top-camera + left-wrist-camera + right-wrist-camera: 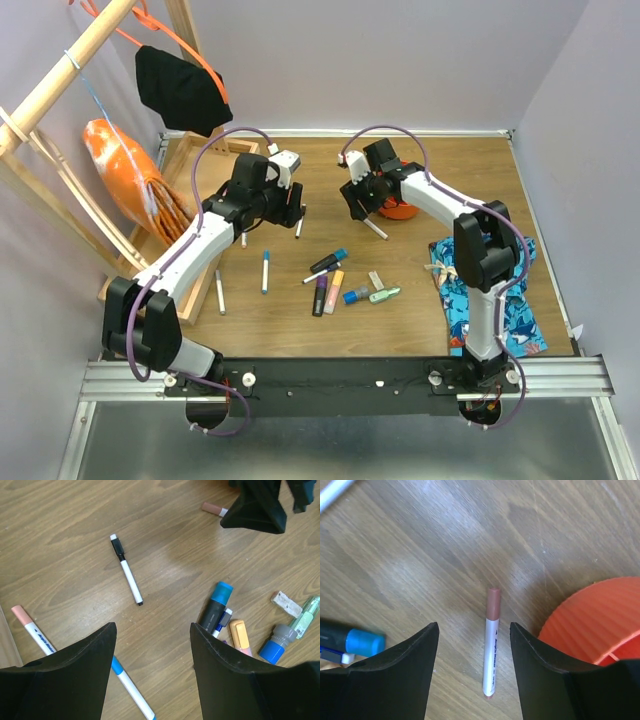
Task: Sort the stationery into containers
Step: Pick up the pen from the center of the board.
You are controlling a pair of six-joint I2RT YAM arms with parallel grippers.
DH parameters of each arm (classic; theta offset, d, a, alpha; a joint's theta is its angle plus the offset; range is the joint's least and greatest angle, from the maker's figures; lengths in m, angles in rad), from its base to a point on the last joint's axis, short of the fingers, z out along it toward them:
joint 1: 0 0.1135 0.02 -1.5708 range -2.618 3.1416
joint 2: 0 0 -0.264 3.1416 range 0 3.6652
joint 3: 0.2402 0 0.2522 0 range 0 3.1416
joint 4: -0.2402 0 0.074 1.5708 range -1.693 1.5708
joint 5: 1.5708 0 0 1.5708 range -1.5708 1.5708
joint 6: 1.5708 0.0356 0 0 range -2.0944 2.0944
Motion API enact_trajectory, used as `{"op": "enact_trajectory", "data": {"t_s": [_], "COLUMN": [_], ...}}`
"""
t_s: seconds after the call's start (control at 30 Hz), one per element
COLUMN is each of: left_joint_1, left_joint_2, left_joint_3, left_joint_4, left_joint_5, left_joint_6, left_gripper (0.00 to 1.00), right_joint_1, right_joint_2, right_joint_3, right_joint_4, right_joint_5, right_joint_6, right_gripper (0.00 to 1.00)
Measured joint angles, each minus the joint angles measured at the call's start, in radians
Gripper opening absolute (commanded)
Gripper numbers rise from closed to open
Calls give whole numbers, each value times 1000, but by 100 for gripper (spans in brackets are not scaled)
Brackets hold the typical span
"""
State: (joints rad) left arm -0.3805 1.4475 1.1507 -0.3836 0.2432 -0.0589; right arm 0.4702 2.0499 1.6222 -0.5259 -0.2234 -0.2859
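L tool [152,626] spread, empty; R tool [473,626] spread over pink-cap pen [490,645] nr orange pot [600,620].

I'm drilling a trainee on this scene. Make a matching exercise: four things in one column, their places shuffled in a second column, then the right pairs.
Things
1. orange pot
2. pink-capped pen
3. blue patterned cloth
4. black cloth

Places
A. hangs up at the far left
B. spread flat on the right side
C. lies flat right below the open right gripper
D. stands upright just beside the right gripper

Pairs: 1-D, 2-C, 3-B, 4-A
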Motion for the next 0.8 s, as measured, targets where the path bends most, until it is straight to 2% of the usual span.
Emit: {"op": "enact_trajectory", "data": {"t_s": [0.4, 0.6, 0.63, 0.73, 0.77, 0.8], "left_joint_1": [0, 0, 0, 0, 0, 0], "left_joint_2": [-18, -18, -18, -18, -18, -17], "left_joint_3": [-1, -1, -1, -1, -1, -1], "left_joint_4": [7, 23, 23, 24, 24, 25], "left_joint_5": [0, 0, 0, 0, 0, 0], "left_joint_6": [-5, -14, -14, -17, -18, -18], "left_gripper": [70, 70, 70, 70, 70, 70], "right_joint_1": [5, 5, 5, 5, 5, 6], "right_joint_2": [47, 112, 117, 138, 143, 147], "right_joint_3": [-5, 16, 28, 56, 64, 70], "right_joint_4": [-19, -29, -31, -43, -49, -53], "right_joint_5": [53, 55, 56, 50, 46, 40], "right_joint_6": [-15, -22, -24, -29, -30, -31], "right_gripper": [56, 47, 44, 24, 12, 5]}}
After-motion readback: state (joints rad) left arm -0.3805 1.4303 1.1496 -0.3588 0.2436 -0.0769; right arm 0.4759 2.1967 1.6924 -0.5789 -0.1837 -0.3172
